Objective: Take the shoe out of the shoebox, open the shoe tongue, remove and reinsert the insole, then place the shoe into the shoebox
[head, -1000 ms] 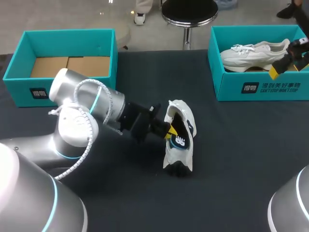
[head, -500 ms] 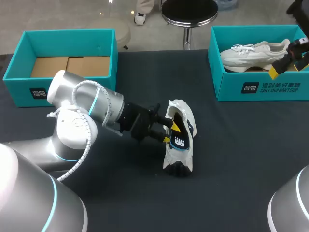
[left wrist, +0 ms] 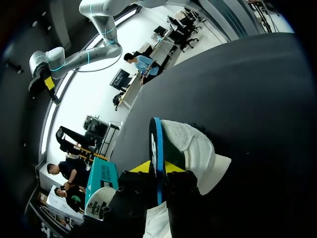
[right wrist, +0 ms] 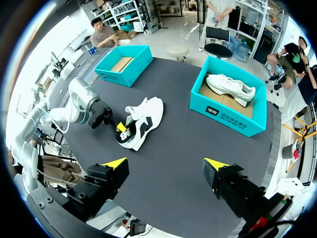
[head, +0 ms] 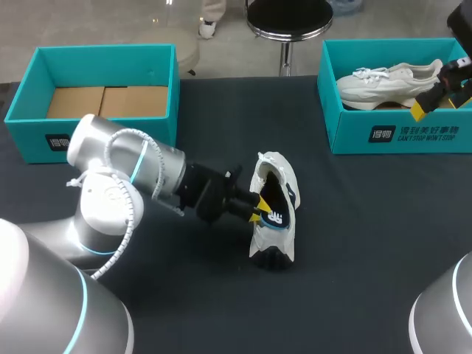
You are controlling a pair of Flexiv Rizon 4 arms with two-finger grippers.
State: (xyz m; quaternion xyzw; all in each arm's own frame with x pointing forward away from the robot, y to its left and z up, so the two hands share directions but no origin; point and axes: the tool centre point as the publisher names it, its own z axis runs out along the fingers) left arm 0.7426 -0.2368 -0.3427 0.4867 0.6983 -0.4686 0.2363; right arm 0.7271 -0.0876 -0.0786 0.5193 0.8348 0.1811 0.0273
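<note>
A white shoe (head: 274, 166) stands upright in the middle of the dark table (head: 369, 243). Its blue-and-black insole (head: 274, 217) sticks out of the opening. My left gripper (head: 257, 207) is at the shoe's opening. In the left wrist view the insole (left wrist: 155, 139) runs edge-on between the yellow tips, and the left gripper (left wrist: 157, 167) is shut on it, with the shoe (left wrist: 198, 148) just ahead. My right gripper (right wrist: 165, 166) hangs high over the table, open and empty. In the head view the right gripper (head: 442, 92) is over the right shoebox (head: 398, 136).
The right teal shoebox holds a second white shoe (head: 387, 82). An empty teal shoebox (head: 103, 63) with a cardboard floor stands at the back left. From the right wrist, both boxes (right wrist: 124, 64) (right wrist: 228, 116) lie beyond the shoe (right wrist: 146, 111).
The left gripper's fingers opened, shifted slightly lower at the shoe's opening, and closed on the insole. The left arm drew back a little. The right arm stayed still.
</note>
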